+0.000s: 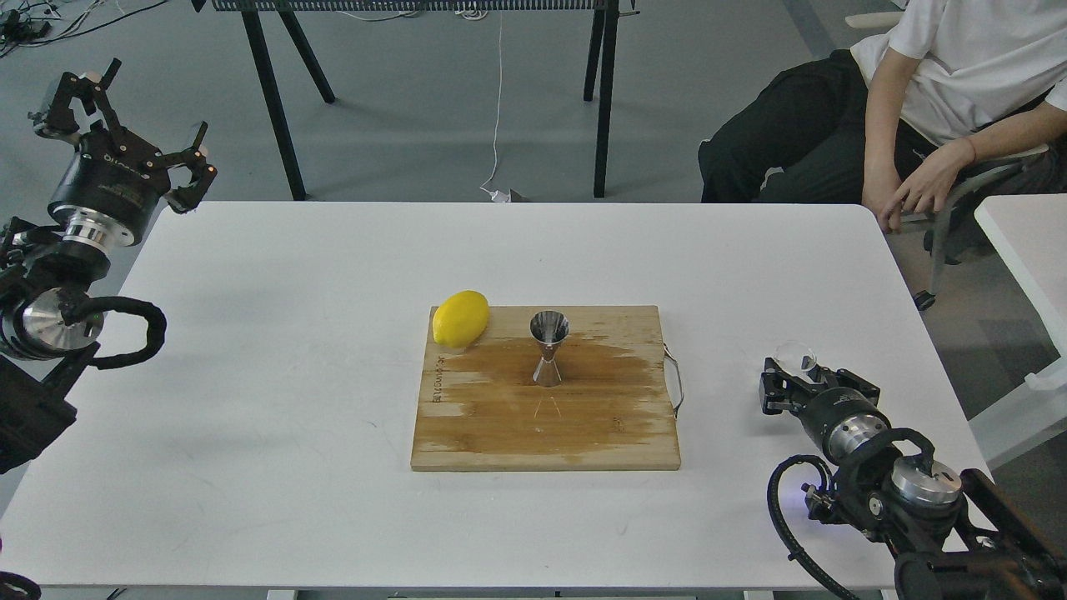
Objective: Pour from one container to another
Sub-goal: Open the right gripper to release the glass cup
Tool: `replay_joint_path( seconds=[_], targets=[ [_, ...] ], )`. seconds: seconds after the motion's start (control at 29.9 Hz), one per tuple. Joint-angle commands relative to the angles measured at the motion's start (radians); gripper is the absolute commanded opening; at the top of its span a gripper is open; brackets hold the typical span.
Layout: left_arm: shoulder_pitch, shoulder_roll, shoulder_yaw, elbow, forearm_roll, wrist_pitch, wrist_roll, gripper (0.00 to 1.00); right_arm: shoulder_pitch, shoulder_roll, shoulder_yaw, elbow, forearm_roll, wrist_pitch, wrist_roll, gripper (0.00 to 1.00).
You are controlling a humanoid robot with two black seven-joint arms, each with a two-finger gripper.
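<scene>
The steel jigger (548,348) stands upright near the middle of a wooden cutting board (500,433). Far to its right, above the table's right side, my right gripper (798,372) is shut on the small clear glass cup (794,355), which shows at the gripper's tip. I cannot tell what the cup contains. My left gripper (137,112) is raised beyond the table's far left corner, open and empty, far from both containers.
A yellow lemon (460,318) lies on the board's far left corner, close to the jigger. The board has a dark wet patch and a metal handle (675,379) on its right edge. A seated person (934,108) is beyond the far right corner. Another white table (1029,242) stands at right.
</scene>
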Motion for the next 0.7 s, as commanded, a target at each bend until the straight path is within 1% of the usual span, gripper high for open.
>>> replay_joint_path(
  seconds=[0.0,0.07,0.13,0.2,0.23,0.27,0.33,0.47,0.54,0.6,0.64,0.67],
  targets=[
    [0.001,0.000,0.000,0.000,0.000,0.003,0.000,1.00,-0.002,-0.001,-0.002,0.003,-0.001,0.000,0.000,0.62],
    [0.001,-0.001,0.000,-0.001,0.000,0.004,0.000,1.00,-0.002,-0.001,-0.004,0.003,-0.001,0.000,0.000,0.70],
    [-0.001,-0.003,0.000,0.000,0.000,0.004,0.000,1.00,-0.002,-0.001,-0.005,0.005,-0.001,0.000,0.003,0.75],
    [-0.001,-0.003,0.000,-0.001,0.000,0.004,0.000,1.00,-0.002,-0.001,-0.005,0.003,-0.004,0.000,0.009,0.85],
    [-0.001,-0.003,0.000,-0.001,0.000,0.004,0.000,1.00,-0.002,-0.001,-0.005,0.003,-0.006,0.002,0.014,0.93],
    [-0.001,-0.003,-0.001,-0.001,0.000,0.004,0.000,1.00,-0.002,-0.001,-0.005,0.003,-0.006,0.003,0.015,0.95],
    [-0.001,-0.003,0.000,0.000,0.000,0.004,0.000,1.00,-0.002,-0.002,-0.007,0.002,-0.007,0.021,0.017,0.96],
    [-0.001,-0.001,-0.001,0.000,0.000,0.004,0.000,1.00,-0.002,-0.005,-0.007,0.000,-0.009,0.051,0.024,0.96],
    [-0.001,0.000,0.000,0.000,0.000,0.004,0.000,1.00,-0.002,-0.007,-0.010,0.002,-0.011,0.052,0.023,0.94],
    [-0.001,0.000,-0.001,-0.001,0.000,0.004,0.000,1.00,-0.002,-0.007,-0.011,0.006,-0.011,0.054,0.020,0.84],
    [-0.001,0.000,-0.001,0.000,0.000,0.004,-0.002,1.00,-0.002,-0.007,-0.011,0.006,-0.009,0.058,0.018,0.76],
    [-0.001,0.000,-0.001,0.000,0.000,0.004,0.000,1.00,-0.002,-0.007,-0.013,0.006,-0.011,0.063,0.017,0.66]
  ],
)
